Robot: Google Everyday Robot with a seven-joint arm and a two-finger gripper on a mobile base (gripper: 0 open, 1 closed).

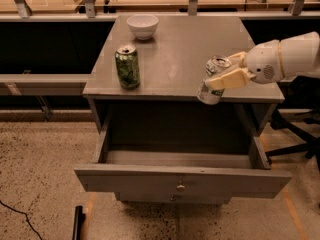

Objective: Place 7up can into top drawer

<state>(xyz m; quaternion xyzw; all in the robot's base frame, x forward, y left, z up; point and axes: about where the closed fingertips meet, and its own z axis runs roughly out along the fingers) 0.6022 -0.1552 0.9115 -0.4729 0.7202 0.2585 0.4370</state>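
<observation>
Grey cabinet (180, 49), its drawer (182, 176) open, with a round knob (180, 187) on the front. From the right, the gripper (219, 75) is clamped on the 7up can (209, 93) — pale silver, faint green marks, shiny top, tilted — over the cabinet's front right edge, above the drawer. Well to the left stand a green can (127, 66) and a bowl (142, 26).
</observation>
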